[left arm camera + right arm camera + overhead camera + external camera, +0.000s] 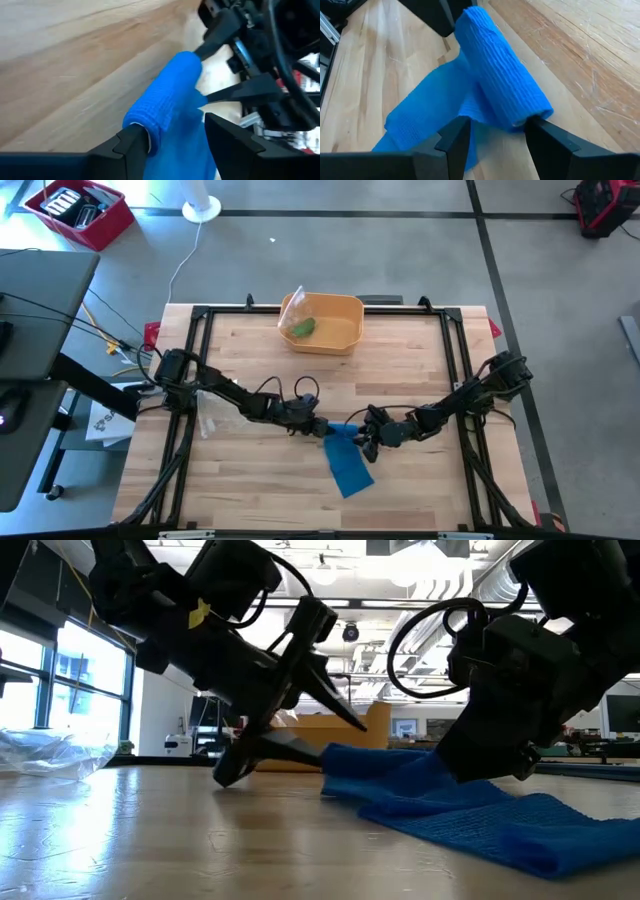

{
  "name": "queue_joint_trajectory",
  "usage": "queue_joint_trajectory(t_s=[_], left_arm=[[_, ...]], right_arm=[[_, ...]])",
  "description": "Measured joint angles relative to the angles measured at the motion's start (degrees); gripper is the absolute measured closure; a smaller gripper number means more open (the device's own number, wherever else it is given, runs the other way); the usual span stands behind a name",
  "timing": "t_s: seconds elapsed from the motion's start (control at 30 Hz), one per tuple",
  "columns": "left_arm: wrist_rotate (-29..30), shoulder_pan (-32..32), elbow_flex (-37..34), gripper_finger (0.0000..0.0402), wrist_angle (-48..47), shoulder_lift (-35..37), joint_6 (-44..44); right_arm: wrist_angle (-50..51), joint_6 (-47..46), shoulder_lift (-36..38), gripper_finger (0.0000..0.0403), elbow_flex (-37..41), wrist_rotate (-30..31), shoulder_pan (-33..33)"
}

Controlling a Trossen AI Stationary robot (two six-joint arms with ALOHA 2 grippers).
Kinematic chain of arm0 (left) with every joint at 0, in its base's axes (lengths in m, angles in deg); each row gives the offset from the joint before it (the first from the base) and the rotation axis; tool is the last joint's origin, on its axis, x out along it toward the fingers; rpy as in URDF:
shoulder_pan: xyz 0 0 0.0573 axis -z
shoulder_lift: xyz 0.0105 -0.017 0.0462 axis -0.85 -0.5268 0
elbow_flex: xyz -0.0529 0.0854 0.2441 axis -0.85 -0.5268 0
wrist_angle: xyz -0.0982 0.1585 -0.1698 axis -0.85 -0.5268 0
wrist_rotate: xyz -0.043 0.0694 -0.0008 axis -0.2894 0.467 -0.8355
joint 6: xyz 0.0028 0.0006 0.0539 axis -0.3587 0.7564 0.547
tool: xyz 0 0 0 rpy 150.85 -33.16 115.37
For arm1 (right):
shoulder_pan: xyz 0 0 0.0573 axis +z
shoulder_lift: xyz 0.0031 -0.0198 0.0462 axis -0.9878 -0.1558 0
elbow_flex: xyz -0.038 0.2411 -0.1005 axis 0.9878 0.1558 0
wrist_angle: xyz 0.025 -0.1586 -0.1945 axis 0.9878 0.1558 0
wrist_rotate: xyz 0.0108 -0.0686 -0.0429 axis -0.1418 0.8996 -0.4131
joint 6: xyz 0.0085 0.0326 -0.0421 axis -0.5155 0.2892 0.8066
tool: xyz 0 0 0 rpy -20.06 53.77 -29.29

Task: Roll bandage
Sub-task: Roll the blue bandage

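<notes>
Blue bandage (347,455), partly rolled, lies near the middle of the wooden tabletop (260,490). Left gripper (318,425): jaws spread, one finger either side of the roll's end, which sits between them; whether they touch it is unclear. Right gripper (367,436): jaws likewise spread around the opposite end of the roll, fingers (455,142) flanking it. The two grippers face each other along the roll. Loose tail of the bandage trails flat across the tabletop toward the near edge. Farther off, a yellow bin (325,322) at the far edge holds something green (303,328). Crumpled clear plastic (212,415) lies beside the left arm.
</notes>
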Motion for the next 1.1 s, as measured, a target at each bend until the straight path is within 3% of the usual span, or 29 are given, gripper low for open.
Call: queue_joint_trajectory(t_s=[0.27, 0.5, 0.67, 0.8, 0.93, 1.1], left_arm=[[0.2, 0.1, 0.0, 0.0269, 4.5, -1.6, 1.9], [3.7, 0.1, -0.3, 0.0387, 3.9, -0.5, 12.7], [9.5, -0.1, -0.7, 0.0389, -3.1, 5.0, 21.5], [15.4, 0.5, -0.7, 0.0396, -11.4, 10.7, 28.3], [19.3, 0.9, -0.6, 0.0394, -15.6, 14.4, 32.0], [20.8, 1.2, -0.6, 0.0394, -16.0, 14.3, 32.7]], right_arm=[[0.2, 0.2, 0.0, 0.0226, 0.1, 0.0, 0.0], [3.3, 1.2, 1.3, 0.0226, 0.0, -0.2, 1.7], [11.0, 0.7, 6.2, 0.0226, 0.0, 0.0, 6.8], [10.5, 9.0, 8.7, 0.0226, -1.0, 0.3, 13.2], [11.7, 23.9, 6.8, 0.0226, -7.3, 4.5, 18.1], [17.3, 36.4, -0.5, 0.0226, -17.5, 7.0, 16.3]])
